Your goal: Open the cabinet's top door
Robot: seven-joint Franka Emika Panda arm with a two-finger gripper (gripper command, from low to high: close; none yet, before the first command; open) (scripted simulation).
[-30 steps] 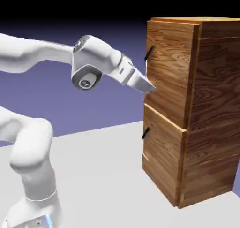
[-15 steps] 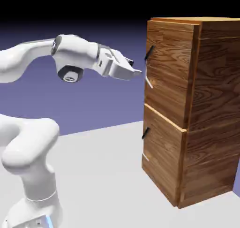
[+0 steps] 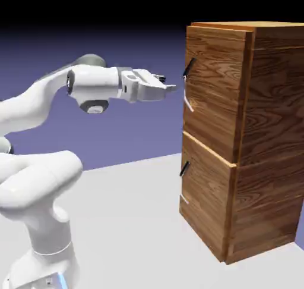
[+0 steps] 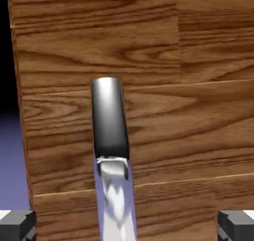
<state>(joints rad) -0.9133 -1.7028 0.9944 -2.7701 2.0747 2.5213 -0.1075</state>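
Reaching level from the exterior view's left, the gripper (image 3: 168,87) is carrying its fingers (image 4: 17,224) spread wide with nothing between them, just short of the cabinet (image 3: 261,133) on the right. The top door (image 3: 215,88) is looking rigid and hinged, likely swinging stiffly; its short black handle (image 4: 109,117), hard and smooth, is offering the only hold.

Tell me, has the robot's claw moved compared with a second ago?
Yes. The gripper has pulled back toward the exterior view's left, away from the cabinet, and risen toward the top door's handle.
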